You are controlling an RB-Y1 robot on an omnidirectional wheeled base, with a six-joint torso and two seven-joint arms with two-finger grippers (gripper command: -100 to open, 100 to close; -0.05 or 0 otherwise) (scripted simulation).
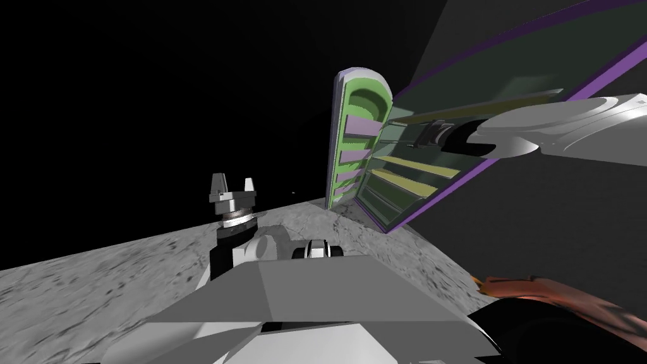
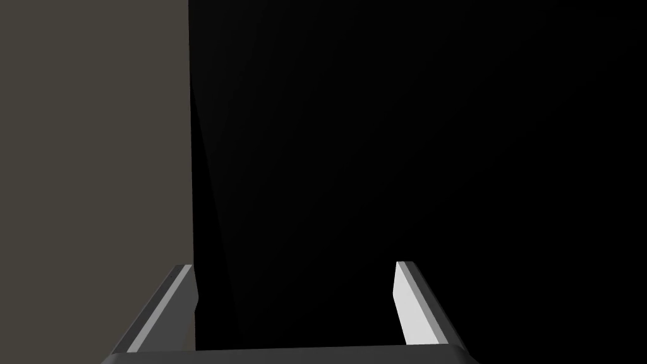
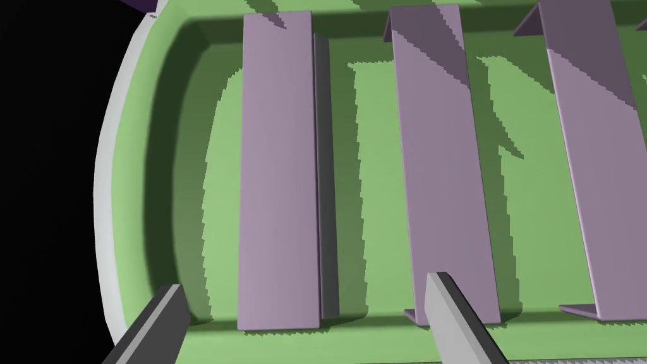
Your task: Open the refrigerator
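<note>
1. The refrigerator [image 1: 404,183] stands open at 2 o'clock on the grey floor [image 1: 126,278].
2. Its green-lined door [image 3: 379,158] lies close ahead of the right claw [image 3: 303,287], at 12 o'clock.
3. The right claw's fingers are spread wide and hold nothing.
4. The left claw [image 1: 232,186], at 11 o'clock, is likewise spread and empty.

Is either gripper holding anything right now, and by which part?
Nothing is held. The right gripper is open, facing the green inner side of the refrigerator door. The left gripper is open too, with nothing between its fingers.
</note>
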